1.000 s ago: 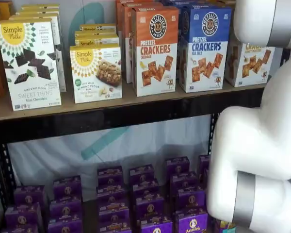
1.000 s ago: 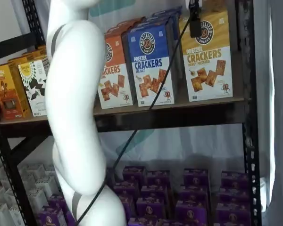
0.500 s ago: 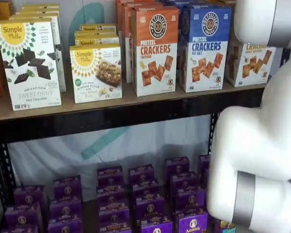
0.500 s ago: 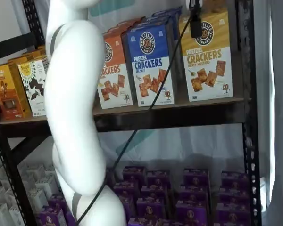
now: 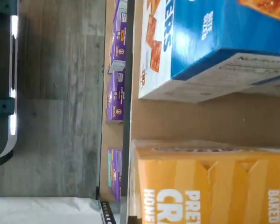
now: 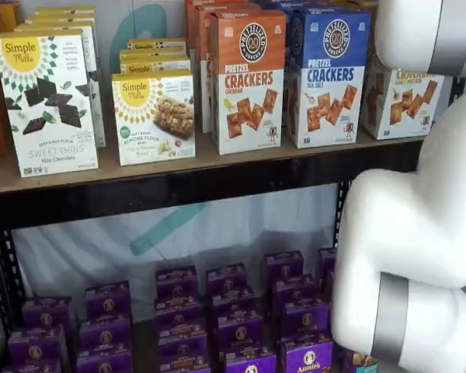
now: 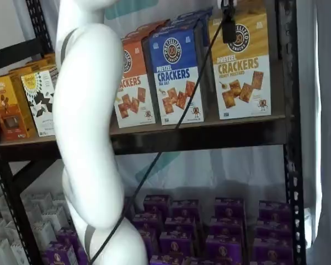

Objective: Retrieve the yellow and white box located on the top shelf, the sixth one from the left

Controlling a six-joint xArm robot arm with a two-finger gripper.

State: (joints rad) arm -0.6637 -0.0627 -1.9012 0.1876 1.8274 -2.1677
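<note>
The yellow and white Pretzel Crackers Honey Mustard box (image 7: 241,72) stands at the right end of the top shelf. In a shelf view it is partly hidden behind the white arm (image 6: 402,101). In the wrist view it fills the near part of the picture (image 5: 200,186). Of the gripper (image 7: 228,26), only one black finger shows. It hangs from the view's top edge with a cable beside it, in front of the box's upper left part. No gap between fingers can be seen.
A blue Pretzel Crackers box (image 7: 176,74) (image 5: 214,42) stands just left of the yellow one, then an orange one (image 6: 247,81). Simple Mills boxes (image 6: 46,101) are further left. Purple boxes (image 6: 233,318) fill the lower shelf. The white arm (image 7: 91,127) stands before the shelves.
The yellow box has shifted very slightly sideways in both shelf views. The black finger stays at its upper left part. The arm has barely moved.
</note>
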